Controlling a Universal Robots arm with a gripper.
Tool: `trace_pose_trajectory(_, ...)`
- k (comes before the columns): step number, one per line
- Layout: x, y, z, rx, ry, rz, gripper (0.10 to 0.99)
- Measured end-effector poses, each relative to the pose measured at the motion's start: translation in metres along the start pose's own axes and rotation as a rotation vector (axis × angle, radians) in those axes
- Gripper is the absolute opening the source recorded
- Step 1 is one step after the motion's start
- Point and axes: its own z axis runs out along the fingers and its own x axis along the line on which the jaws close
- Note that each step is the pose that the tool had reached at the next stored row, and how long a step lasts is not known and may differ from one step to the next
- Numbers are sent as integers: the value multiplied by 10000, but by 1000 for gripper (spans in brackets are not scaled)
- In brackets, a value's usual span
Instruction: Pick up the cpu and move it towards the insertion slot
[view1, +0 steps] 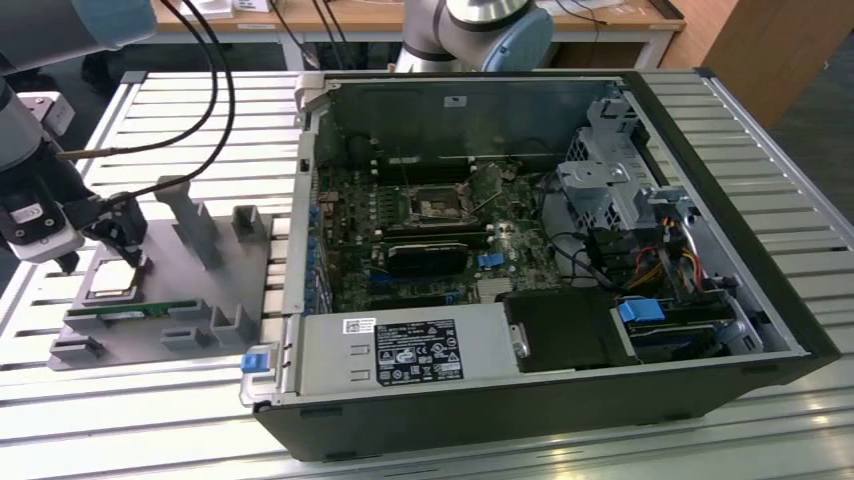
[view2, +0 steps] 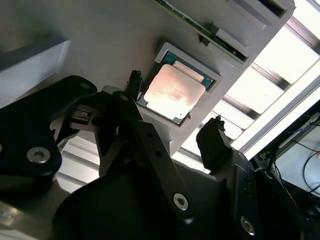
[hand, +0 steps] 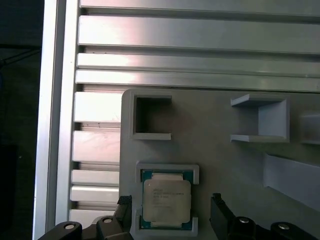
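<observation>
The arm (view1: 427, 40) is silvery grey tubing with pale blue joint caps (view1: 107, 20), one of them rounding off the upper corner on the exterior view's left. Black cables (view1: 211, 50) loop down to the wrist, where a white block (view1: 47, 240) sits, possibly a camera housing. The gripper (view2: 175, 106) is matt black, with broad rounded linkage plates and slim bar-shaped links pinned by bright silver screws (view2: 38, 155), and blocky dark fingertips (view2: 216, 137).
</observation>
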Motion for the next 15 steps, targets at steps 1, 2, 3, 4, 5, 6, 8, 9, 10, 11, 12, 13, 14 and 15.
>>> trace_pose_trajectory(1, 0, 0, 9, 0, 1, 0, 722)
trace_pose_trajectory(2, 0, -1, 20, 0, 1, 0, 722)
trace_pose_trajectory(3, 0, -1, 30, 0, 2, 0, 722)
trace_pose_trajectory(4, 0, -1, 40, 0, 3, 0, 722)
trace_pose_trajectory(5, 0, -2, 51, 0, 3, 0, 722)
trace_pose_trajectory(6, 1, -2, 64, -2, 3, 0, 722)
trace_pose_trajectory(8, 3, -4, 93, -2, 3, 1, 722)
trace_pose_trajectory(9, 4, -6, 109, -3, 3, 0, 722)
trace_pose_trajectory(10, 7, -7, 125, -2, 4, -1, 722)
trace_pose_trajectory(11, 11, -9, 140, -2, 5, -2, 722)
trace_pose_trajectory(12, 13, -9, 151, -2, 4, -2, 722)
trace_pose_trajectory(13, 14, -9, 157, -3, 3, -1, 722)
trace_pose_trajectory(14, 15, -8, 163, -3, 3, 0, 722)
trace_pose_trajectory(15, 14, -8, 170, -3, 2, 0, 722)
